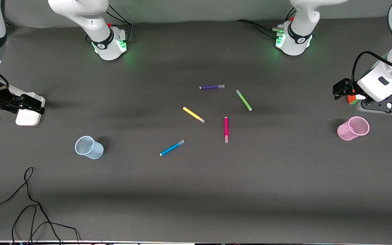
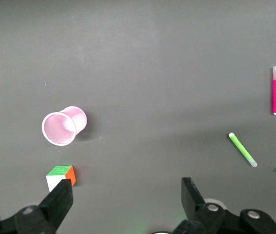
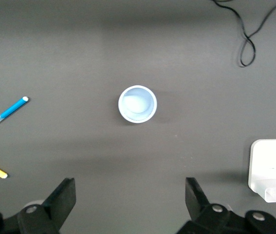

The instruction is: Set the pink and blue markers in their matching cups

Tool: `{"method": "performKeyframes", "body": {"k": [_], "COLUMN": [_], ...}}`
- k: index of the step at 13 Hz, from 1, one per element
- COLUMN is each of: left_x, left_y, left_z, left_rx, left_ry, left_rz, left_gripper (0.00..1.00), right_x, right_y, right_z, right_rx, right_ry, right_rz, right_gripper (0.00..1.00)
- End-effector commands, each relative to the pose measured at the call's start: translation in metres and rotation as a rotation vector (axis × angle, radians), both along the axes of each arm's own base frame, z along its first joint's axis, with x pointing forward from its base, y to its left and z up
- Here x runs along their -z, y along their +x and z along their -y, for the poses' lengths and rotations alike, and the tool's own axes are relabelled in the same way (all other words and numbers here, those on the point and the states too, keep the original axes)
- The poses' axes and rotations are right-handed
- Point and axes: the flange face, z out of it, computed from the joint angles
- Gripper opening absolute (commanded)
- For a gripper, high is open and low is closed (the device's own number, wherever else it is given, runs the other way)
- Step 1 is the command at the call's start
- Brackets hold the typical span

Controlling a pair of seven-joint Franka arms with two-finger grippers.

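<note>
In the front view we see the blue marker (image 1: 172, 148) lying nearest the camera, the pink marker (image 1: 226, 129) beside it, the blue cup (image 1: 89, 147) and pink cup (image 1: 353, 128) at the table's two ends. The left wrist view shows the left gripper (image 2: 123, 197) wide open and empty. The right wrist view shows the right gripper (image 3: 130, 197) likewise, over the blue cup. We judge no step is begun; next, one arm must reach a marker.
</note>
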Motion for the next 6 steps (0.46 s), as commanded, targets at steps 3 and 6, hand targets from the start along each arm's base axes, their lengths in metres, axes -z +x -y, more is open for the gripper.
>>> {"method": "performKeyframes", "body": {"k": [3,6], "left_x": [-0.002,-0.002], "left_y": [-0.006,-0.008], "left_z": [-0.002,0.001], "left_rx": [0.002,0.000], "left_ry": [-0.002,-0.001], "left_rz": [-0.004,-0.008], "left_gripper": [0.99,0.99], "right_x": [0.008,0.013], "right_y": [0.007,0.007], "right_z": [-0.072,-0.100], "right_rx": [0.041,0.071], "right_ry": [-0.010,-0.011], "right_rz": [-0.004,-0.004], "right_gripper": [1.00,1.00]}}
